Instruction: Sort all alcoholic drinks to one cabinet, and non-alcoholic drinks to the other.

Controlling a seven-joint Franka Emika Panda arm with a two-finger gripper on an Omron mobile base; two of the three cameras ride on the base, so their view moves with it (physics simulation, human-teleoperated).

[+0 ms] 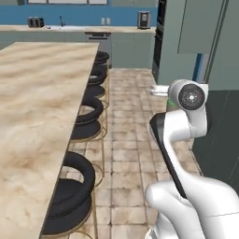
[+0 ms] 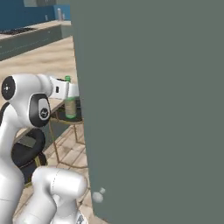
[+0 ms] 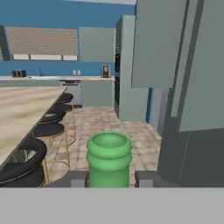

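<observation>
Green glass bottle [image 3: 108, 158] being carried upright in the gripper [image 3: 108, 178], clasped at its neck.
Bottle is hanging beside the grey cabinet door [image 2: 153, 109]; keeping it vertical and clearing the door edge is advisable.

Black stools [image 1: 88, 114] line the island counter [image 1: 37, 107]; maybe toaster behind.

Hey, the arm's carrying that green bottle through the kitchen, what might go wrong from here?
1. The hand grips the green glass bottle high, near its neck, so the body hangs below; a quick swing might make it slip or tilt.
2. In the right base view a grey-green cabinet panel stands right beside the bottle; turning that way could knock the glass against it.
3. Black bar stools line the island counter along the aisle, leaving a narrow path for the base.
</observation>
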